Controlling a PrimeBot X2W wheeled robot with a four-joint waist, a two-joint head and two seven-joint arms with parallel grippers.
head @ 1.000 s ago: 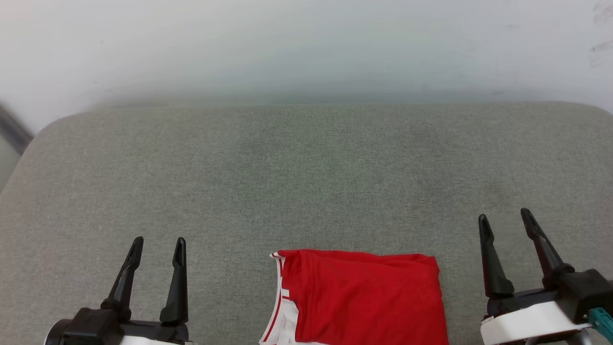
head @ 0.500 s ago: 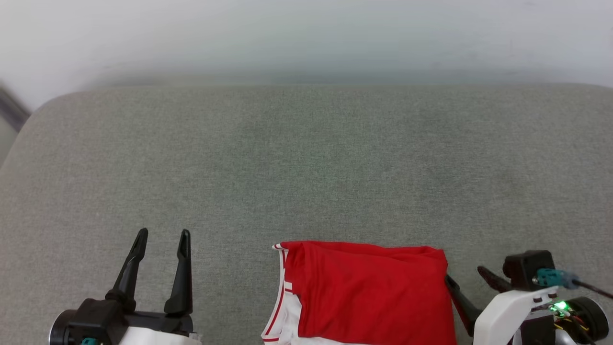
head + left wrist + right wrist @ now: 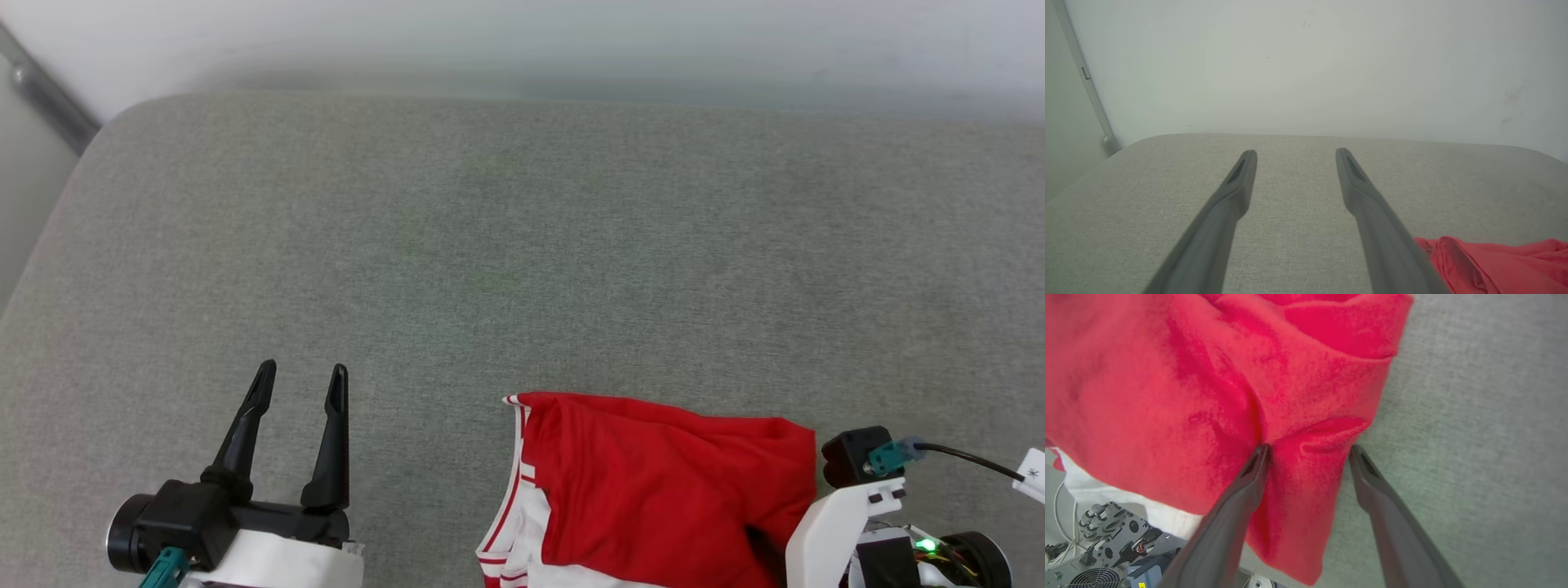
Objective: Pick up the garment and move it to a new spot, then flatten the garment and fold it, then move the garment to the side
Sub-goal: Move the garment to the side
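Garment: the red jersey (image 3: pixel 653 482) lies folded at the near edge of the surface, right of the middle in the head view; a white sleeve with red-and-white striped trim (image 3: pixel 510 523) shows along its left side (no lettering can be seen).
Garment, close: in the right wrist view the red cloth (image 3: pixel 1167 396) is bunched in soft folds, and part of it hangs over the near edge.
Right gripper (image 3: pixel 1308 451): its jaws stand apart across the garment's right border; one fingertip (image 3: pixel 1259 457) presses on the red cloth, the other lies beside the cloth edge, over the grey fabric. Nothing is clamped.
Left gripper (image 3: pixel 302 371): its jaws are apart and empty, over bare fabric, well apart from the garment, fingers pointing to the wall.
Surface (image 3: pixel 490 245): a grey woven pad with rounded corners.
Wall (image 3: pixel 522 41): pale and plain, behind the surface; a grey pipe (image 3: pixel 49 98) runs down at the far left corner.
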